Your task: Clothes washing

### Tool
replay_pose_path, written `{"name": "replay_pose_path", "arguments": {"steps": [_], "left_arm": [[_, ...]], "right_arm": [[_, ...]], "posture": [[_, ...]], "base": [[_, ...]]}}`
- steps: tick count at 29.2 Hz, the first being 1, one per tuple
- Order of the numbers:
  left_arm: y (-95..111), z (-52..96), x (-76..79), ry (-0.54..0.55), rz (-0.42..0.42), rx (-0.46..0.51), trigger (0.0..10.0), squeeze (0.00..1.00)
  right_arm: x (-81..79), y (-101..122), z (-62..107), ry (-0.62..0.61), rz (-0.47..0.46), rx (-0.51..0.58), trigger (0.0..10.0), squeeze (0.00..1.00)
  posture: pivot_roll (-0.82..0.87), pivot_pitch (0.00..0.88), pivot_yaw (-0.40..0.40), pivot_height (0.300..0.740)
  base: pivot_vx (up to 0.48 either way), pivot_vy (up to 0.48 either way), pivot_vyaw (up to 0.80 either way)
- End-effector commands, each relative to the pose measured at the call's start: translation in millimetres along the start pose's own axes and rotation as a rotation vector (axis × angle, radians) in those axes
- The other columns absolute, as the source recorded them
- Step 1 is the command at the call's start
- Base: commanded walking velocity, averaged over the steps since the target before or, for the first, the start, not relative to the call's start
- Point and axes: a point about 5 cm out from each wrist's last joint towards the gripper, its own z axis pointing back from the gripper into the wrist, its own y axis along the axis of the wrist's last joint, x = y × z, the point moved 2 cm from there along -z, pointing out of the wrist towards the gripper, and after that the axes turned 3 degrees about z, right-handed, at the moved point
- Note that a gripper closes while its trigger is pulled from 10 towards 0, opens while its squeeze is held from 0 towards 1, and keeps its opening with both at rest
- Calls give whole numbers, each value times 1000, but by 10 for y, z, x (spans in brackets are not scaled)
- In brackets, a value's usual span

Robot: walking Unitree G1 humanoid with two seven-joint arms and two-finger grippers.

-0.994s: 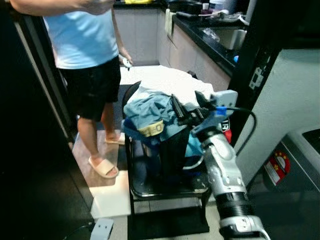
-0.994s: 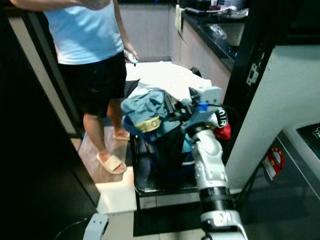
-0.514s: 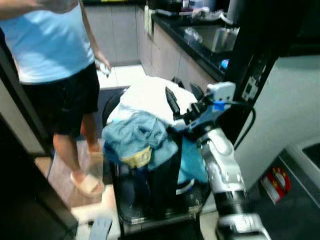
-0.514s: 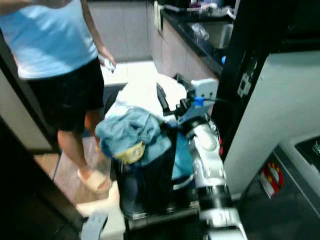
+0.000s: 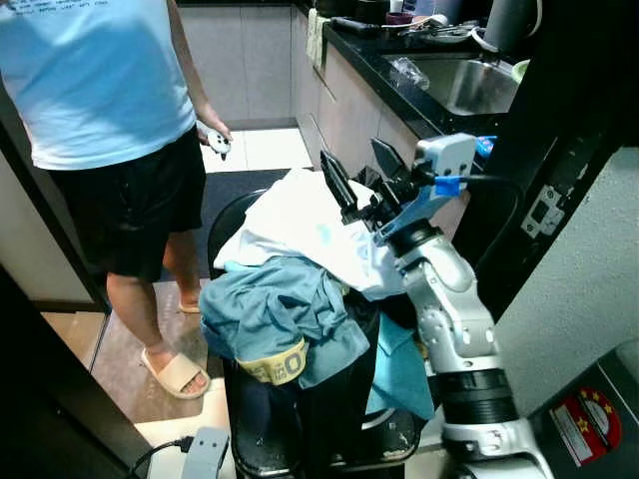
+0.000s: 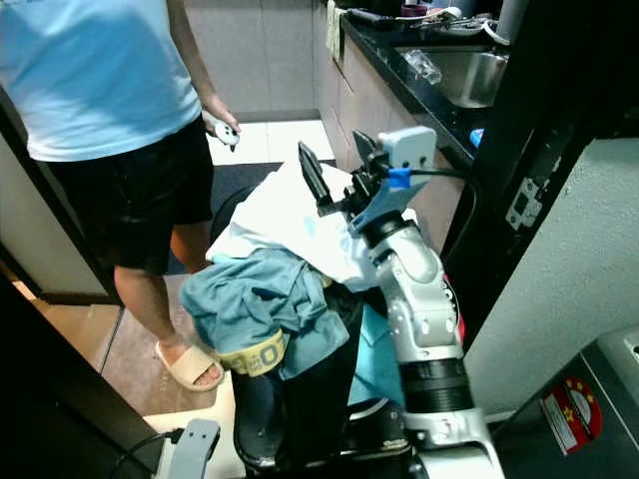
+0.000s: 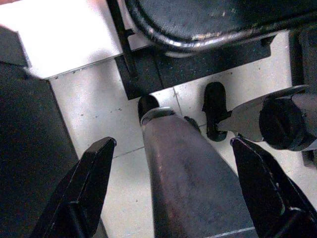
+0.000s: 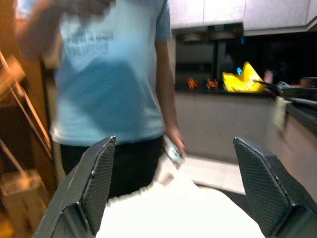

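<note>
A heap of clothes lies on a black chair [image 5: 318, 419]: a white garment [image 5: 300, 225] on top, a blue-grey one [image 5: 275, 309] hanging over the front, a teal one [image 5: 399, 369] at the right side. My right gripper [image 5: 361, 178] hovers open just above the white garment, and nothing is between its fingers. In the right wrist view the white garment [image 8: 183, 210] lies below the open fingers [image 8: 96, 181]. My left gripper [image 7: 178, 193] hangs open over the tiled floor beside my leg.
A person in a light blue shirt [image 5: 100, 80] stands close on the left of the chair, holding a small white controller [image 5: 215, 140]. A kitchen counter with a sink [image 5: 459, 85] runs behind. A black door frame [image 5: 559, 150] and a white wall [image 5: 589, 289] stand at the right.
The camera has shifted and steadied. My right gripper has risen from the blue clothes to above the white garment, still open and holding nothing.
</note>
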Motion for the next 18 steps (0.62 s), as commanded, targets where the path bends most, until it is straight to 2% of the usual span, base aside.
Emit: {"name": "replay_pose_path", "arguments": {"steps": [1,7,9,11,12,14,16,17,18], "left_arm": [[-73,6,16,-6,13,-27,10000,0],[-74,5,23,-8,13,-27,10000,0],[-77,5,25,-8,13,-27,10000,0],[-77,5,25,-8,13,-27,10000,0],[-82,6,27,-9,14,-28,10000,0],[-82,6,27,-9,14,-28,10000,0],[-86,7,28,-10,14,-29,10000,0],[-86,7,28,-10,14,-29,10000,0],[-88,7,30,-11,14,-29,10000,0]], "right_arm": [[-46,49,-34,36,39,-19,10000,0],[-44,42,-7,87,125,-91,10000,0],[-11,-24,68,138,186,-204,10000,0],[-11,-24,68,138,186,-204,10000,0],[1,-139,162,182,199,-332,10000,0],[1,-139,162,182,199,-332,10000,0],[27,-283,242,143,167,-453,10000,0],[27,-283,242,143,167,-453,10000,0],[52,-374,275,82,128,-523,10000,0]], "posture": [[41,15,-29,740],[42,16,-30,740],[41,18,-28,740],[41,18,-28,740],[39,20,-27,740],[39,20,-27,740],[38,23,-24,740],[38,23,-24,740],[39,24,-22,740]], "base": [[0,0,0],[0,0,0],[0,0,0],[0,0,0],[0,0,0],[0,0,0],[0,0,0],[0,0,0],[0,0,0]]}}
